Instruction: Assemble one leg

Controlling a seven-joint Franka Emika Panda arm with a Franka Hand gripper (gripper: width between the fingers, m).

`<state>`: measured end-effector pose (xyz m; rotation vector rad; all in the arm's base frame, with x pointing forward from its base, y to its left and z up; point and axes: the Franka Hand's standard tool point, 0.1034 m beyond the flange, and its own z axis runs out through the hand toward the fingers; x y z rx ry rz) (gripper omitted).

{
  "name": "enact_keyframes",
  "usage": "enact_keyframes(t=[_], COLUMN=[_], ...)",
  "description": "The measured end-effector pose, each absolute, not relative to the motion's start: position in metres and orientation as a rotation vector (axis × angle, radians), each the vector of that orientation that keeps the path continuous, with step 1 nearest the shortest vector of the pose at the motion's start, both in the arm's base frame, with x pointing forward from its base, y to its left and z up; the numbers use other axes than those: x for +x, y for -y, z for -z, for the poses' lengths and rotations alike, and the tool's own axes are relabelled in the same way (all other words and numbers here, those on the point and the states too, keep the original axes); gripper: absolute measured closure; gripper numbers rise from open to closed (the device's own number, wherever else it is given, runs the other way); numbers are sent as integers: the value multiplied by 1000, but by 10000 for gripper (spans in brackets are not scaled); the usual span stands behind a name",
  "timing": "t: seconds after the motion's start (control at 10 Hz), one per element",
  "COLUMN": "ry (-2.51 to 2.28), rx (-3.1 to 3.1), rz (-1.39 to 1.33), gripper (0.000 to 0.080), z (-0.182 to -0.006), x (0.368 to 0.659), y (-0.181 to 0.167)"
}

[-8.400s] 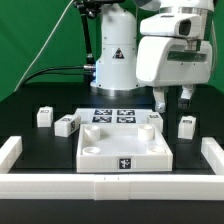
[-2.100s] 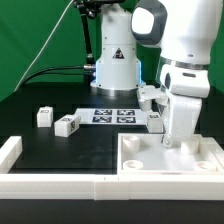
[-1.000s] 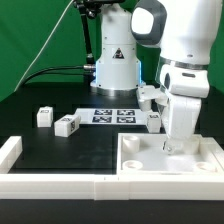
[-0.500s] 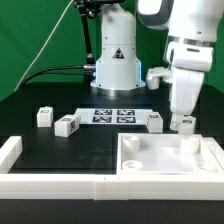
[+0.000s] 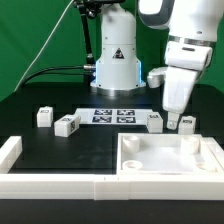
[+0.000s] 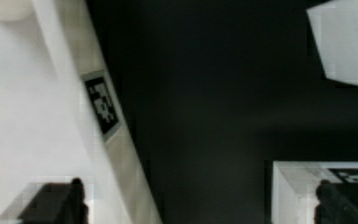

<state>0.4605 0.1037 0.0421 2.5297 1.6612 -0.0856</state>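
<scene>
The pincer (image 5: 172, 121) hangs right of centre in the exterior view, fingers apart and holding nothing, low over the bench (image 5: 60, 150). At far left lies a spare leg (image 5: 43, 116), then another spare leg (image 5: 66, 125); the marker board (image 5: 112, 116) sits mid-frame. Flanking the pincer stand the leg (image 5: 155, 121) and a twin leg (image 5: 188, 124), with the tabletop (image 5: 170, 160) at lower right. This looks like the reach for a leg; next, centre over one, descend, and close.

- We list four alike: small white cuboids, each tagged.
- Far-left leg (image 5: 43, 116), second leg (image 5: 66, 125): near each other, exterior view's left.
- Third leg (image 5: 155, 121), fourth leg (image 5: 187, 124): exterior view's right.
</scene>
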Motion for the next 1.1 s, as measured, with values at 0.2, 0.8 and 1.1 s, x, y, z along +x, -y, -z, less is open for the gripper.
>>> enact_keyframes(t=[0.2, 0.8, 1.1], ry=[-1280, -104, 228], rx=[2761, 3110, 3121], rz=[23, 28, 37], gripper=[150, 150, 150], z=[-39, -34, -34], x=[454, 435, 434], y=[-109, -127, -131])
